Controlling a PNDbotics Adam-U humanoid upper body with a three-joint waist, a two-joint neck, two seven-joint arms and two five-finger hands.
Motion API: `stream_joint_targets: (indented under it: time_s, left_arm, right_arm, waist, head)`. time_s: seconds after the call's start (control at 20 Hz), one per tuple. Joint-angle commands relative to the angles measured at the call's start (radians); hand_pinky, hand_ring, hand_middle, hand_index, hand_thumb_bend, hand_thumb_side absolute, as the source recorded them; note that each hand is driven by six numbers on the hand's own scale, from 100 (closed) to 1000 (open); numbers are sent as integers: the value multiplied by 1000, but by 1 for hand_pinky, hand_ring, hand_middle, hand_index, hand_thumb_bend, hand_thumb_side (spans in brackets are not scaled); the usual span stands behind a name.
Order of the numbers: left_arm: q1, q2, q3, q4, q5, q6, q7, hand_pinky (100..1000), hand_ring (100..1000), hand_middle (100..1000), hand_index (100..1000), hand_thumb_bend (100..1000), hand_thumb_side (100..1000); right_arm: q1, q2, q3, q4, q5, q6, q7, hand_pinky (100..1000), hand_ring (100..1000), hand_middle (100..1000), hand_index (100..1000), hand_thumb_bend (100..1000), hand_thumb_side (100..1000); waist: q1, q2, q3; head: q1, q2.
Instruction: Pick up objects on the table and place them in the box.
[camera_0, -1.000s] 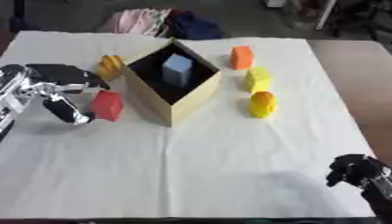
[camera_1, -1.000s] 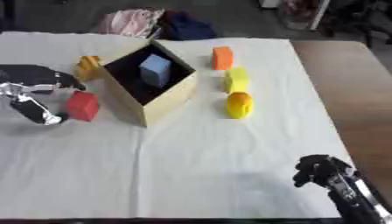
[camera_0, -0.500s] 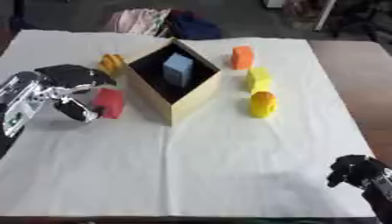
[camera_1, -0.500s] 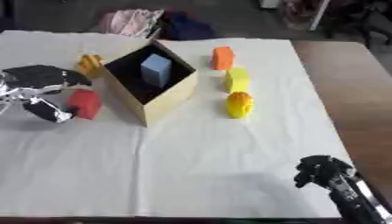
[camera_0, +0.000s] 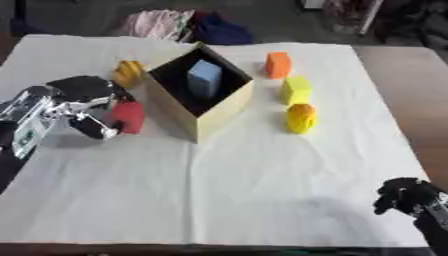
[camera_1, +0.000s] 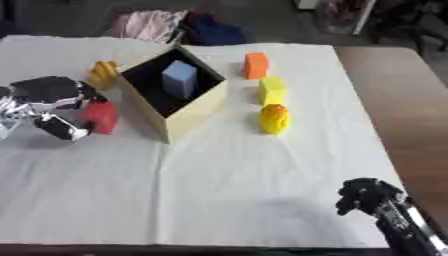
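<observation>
left hand (camera_0: 83, 107) around red block (camera_0: 128, 116), beside box (camera_0: 199, 119)

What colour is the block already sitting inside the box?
Light blue. The block stands in the box, clearest in the left eye view.

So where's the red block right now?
The red block sits on the left side of the table, just left of the box, with the left hand wrapped around it.

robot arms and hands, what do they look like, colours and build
The left hand is black over the back, with shiny silver finger segments below. Its forearm is silver-white with a small green marking and turns black toward the picture's edge. The right hand is all black and knobbly, on a dark forearm with a pale strip along it. No loose cables show.
</observation>
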Motion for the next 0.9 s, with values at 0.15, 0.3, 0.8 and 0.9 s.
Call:
stream_joint_targets:
  time_s: [0.15, 0.3, 0.8, 0.9]
  left_arm:
    - [-9, 99, 59, -171, 115, 27, -32, 691, 527, 478, 658, 100, 281]
    - [-34, 123, 79, -227, 149, 55, -30, 700, 537, 487, 671, 100, 274]
    - [-187, -27, -8, -61, 57, 36, 119, 750, 658, 621, 771, 100, 261]
    - [-203, -59, -28, -33, 33, 16, 126, 760, 680, 646, 785, 100, 263]
  right_arm:
    - [-6, -17, -9, -13, -6, 1, -5, 535, 569, 595, 706, 100, 745]
    - [-6, -18, -9, -12, -6, 2, -6, 535, 569, 595, 706, 100, 744]
    - [-5, -18, 5, -6, -12, 2, 6, 536, 570, 595, 706, 100, 737]
    - [-5, -17, 8, -4, -14, 1, 10, 536, 570, 595, 706, 100, 737]
  waist:
    - [-2, -3, -2]
    - [0, -6, -4]
    - [-12, -21, -25]
    - [-15, -23, -30]
  head:
    - [2, 5]
    - [2, 5]
    - [15, 5]
    - [20, 5]
